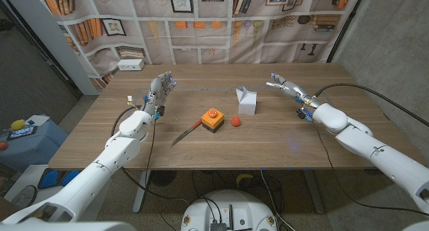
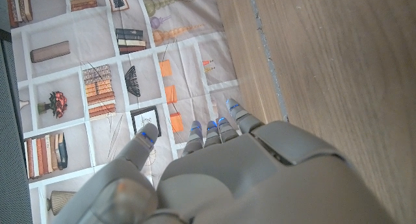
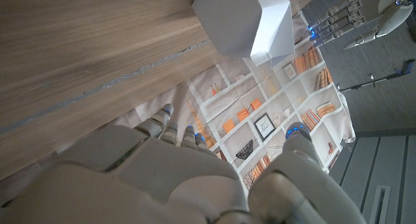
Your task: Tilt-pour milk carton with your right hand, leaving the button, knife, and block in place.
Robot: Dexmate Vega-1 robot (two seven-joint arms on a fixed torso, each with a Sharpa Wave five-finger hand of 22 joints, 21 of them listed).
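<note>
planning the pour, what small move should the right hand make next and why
Probably move the right hand in toward the milk carton to grasp it. The hand is open and apart from the carton, holding nothing. The button, knife and block lie nearer the robot, off that path.

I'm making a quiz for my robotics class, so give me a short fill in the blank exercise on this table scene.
1. The milk carton is coloured ____.
2. The knife lies nearest the robot's ____ hand.
3. The button sits between the knife and the red ____.
4. The right hand holds ____.

Missing words: white; left; block; nothing
</note>
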